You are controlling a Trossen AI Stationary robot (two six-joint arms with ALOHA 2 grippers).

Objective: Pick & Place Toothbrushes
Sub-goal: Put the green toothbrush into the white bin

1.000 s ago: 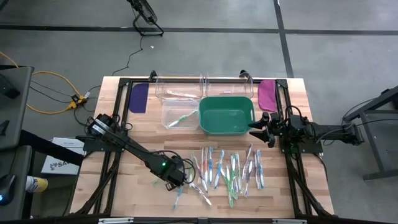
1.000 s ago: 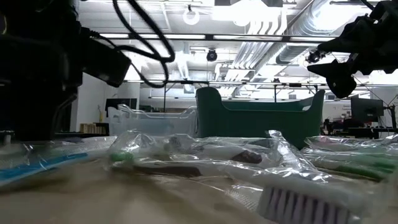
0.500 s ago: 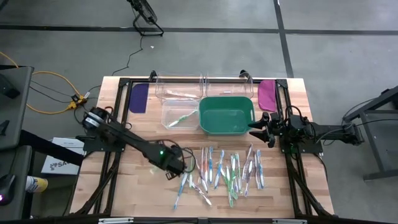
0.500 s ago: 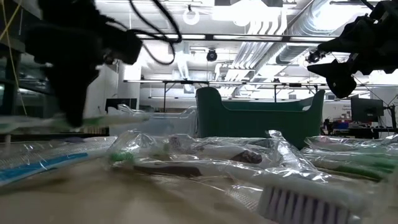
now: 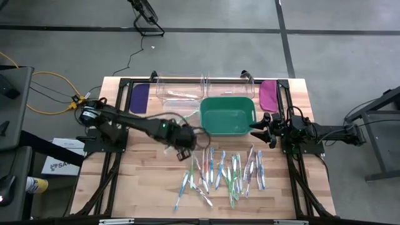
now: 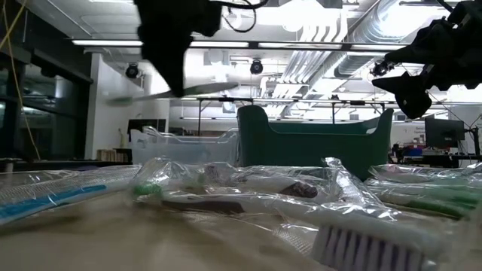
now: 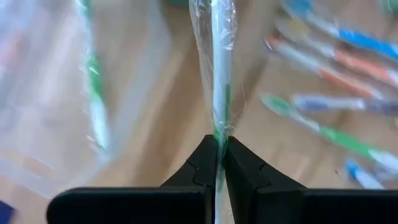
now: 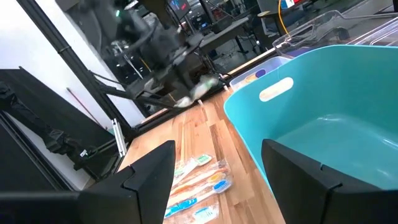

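One wrapped toothbrush (image 7: 216, 74) is clamped between the closed fingers of the left gripper (image 5: 185, 150), which we see raised just beside the green bin (image 5: 229, 115). In front of that bin's near side lie the remaining toothbrushes (image 5: 228, 172). At its right, the right gripper (image 5: 259, 125) hangs spread, holding nothing.

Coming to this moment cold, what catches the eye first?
The left gripper is shut on a plastic-wrapped green-and-white toothbrush, lifted above the wooden table just left of the green plastic tub. Below the tub, a spread of wrapped blue, green and orange toothbrushes lies on the table. The right gripper waits open at the tub's right edge.
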